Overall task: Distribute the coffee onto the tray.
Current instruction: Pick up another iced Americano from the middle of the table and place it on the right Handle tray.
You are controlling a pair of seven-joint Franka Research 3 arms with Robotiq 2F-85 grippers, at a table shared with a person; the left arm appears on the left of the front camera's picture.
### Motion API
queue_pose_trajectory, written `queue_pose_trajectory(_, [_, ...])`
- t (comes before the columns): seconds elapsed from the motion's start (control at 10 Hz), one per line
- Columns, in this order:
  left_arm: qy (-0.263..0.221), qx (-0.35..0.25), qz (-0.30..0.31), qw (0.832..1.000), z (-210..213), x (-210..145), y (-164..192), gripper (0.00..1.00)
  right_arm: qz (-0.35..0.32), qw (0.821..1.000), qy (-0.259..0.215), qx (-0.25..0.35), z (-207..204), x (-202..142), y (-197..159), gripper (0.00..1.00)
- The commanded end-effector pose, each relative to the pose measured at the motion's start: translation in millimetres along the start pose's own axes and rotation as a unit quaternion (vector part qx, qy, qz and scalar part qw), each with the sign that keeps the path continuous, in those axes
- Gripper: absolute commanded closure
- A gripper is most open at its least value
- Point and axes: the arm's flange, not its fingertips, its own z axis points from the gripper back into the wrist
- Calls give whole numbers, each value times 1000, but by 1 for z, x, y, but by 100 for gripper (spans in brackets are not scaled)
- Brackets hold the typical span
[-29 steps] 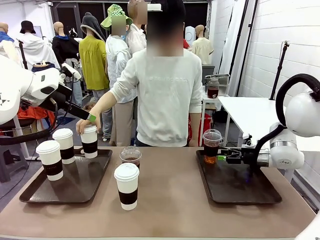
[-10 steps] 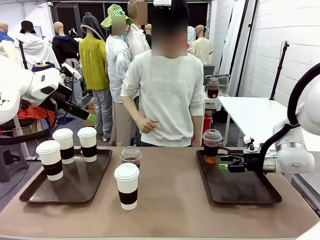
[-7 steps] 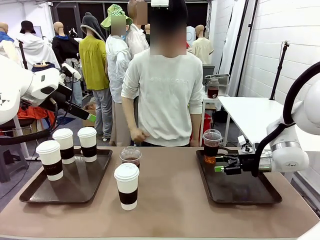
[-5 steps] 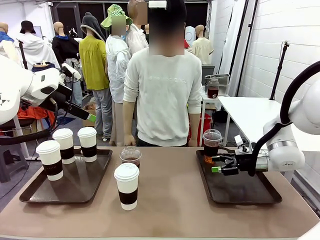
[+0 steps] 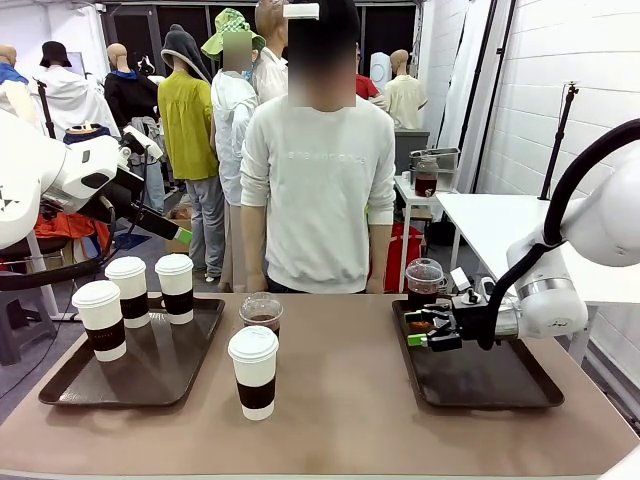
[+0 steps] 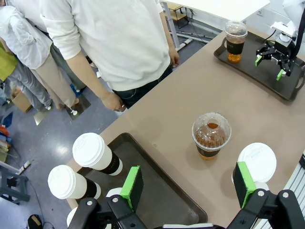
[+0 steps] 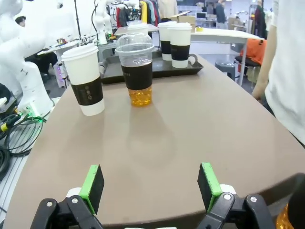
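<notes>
Three white-lidded paper cups (image 5: 130, 290) stand on the left tray (image 5: 150, 375). A fourth paper cup (image 5: 254, 372) and a clear dome-lidded cup of dark coffee (image 5: 262, 313) stand on the bare table between the trays. Another clear cup (image 5: 424, 285) sits at the far left corner of the right tray (image 5: 490, 385). My right gripper (image 5: 420, 332) is open and empty, low over that tray's left edge, just in front of the clear cup. It faces the middle cups (image 7: 137, 74). My left gripper (image 6: 188, 183) hangs open and empty, high above the left tray.
A person in a white sweatshirt (image 5: 320, 190) stands at the table's far edge, arms down. Brown tabletop (image 5: 340, 400) lies free between the trays. Most of the right tray is bare. A white side table (image 5: 500, 225) stands behind at the right.
My right gripper has slid left along the right tray, still open. The person's hand dropped to their side. The cups and my left arm have not moved.
</notes>
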Motion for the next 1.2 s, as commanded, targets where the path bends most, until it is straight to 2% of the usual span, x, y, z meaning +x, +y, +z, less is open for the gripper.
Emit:
queue_pose_trajectory(0.0, [-2,-2,-1,1000,0,0,1,0,16,1000,6,18,-14,2,-6,0])
queue_pose_trajectory(0.3, [-2,-2,-1,1000,0,0,1,0,18,999,12,27,-42,6,-11,0])
queue_pose_trajectory(0.6, [-2,-2,-1,1000,0,0,1,0,22,1000,-2,12,-78,9,-15,0])
queue_pose_trajectory(1.1, [-2,-2,-1,1000,0,0,1,0,21,999,-27,19,-148,24,-21,0])
